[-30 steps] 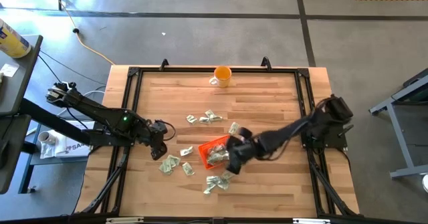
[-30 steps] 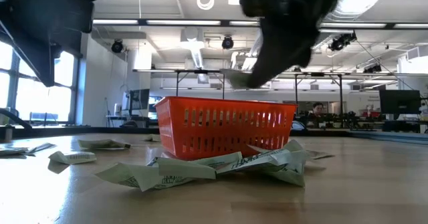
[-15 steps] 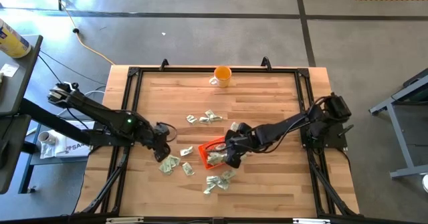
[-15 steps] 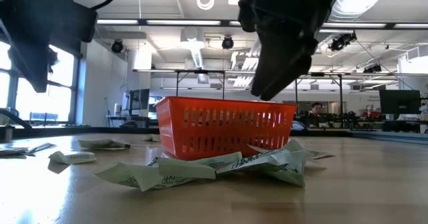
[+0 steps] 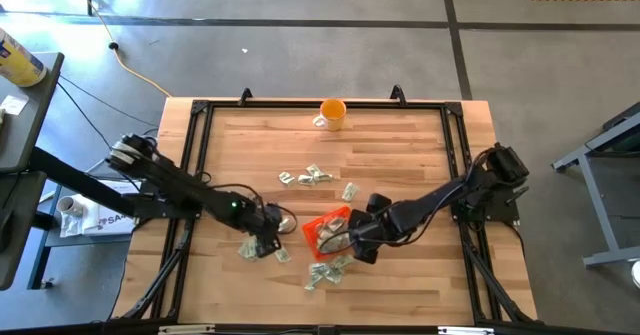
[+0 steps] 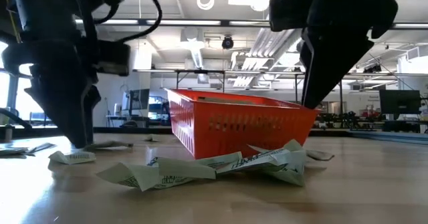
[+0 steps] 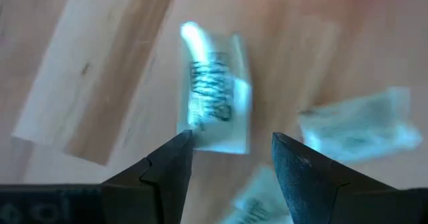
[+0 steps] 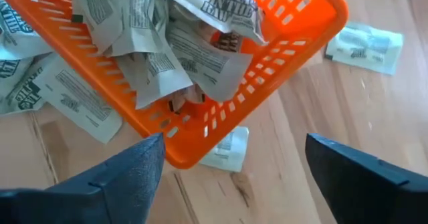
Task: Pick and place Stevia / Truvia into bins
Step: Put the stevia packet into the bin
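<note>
The orange bin [image 5: 325, 230] sits near the table's middle with several pale green Stevia sachets [image 8: 167, 37] heaped inside it. One corner of the bin rests on a loose sachet [image 8: 227, 147], and in the low view the bin [image 6: 241, 127] stands tilted. My right gripper [image 5: 347, 241] is open on the bin's right side, pointing steeply down. My left gripper [image 5: 266, 239] is open and low over the loose sachets [image 5: 255, 248] left of the bin. One of these sachets [image 7: 214, 93] lies flat on the wood just beyond its fingertips [image 7: 167, 167]. My right gripper has one finger [image 6: 309, 93] standing right at the bin's rim [image 6: 304, 109]. I cannot tell whether it touches. My left gripper touches nothing that I can see.
More sachets lie in a far cluster [image 5: 305, 177], singly beside it [image 5: 348, 191], and in a near pile [image 5: 325, 272]. An orange mug [image 5: 331, 113] stands by the far edge. A black frame [image 5: 195, 155] borders the table.
My right gripper has opened above the bin, and the sachet it held is gone from its fingers. It has tipped and shifted slightly to the bin's right side. The bin has turned and now sits tilted. My left gripper has gone right and down to the sachets beside the bin.
</note>
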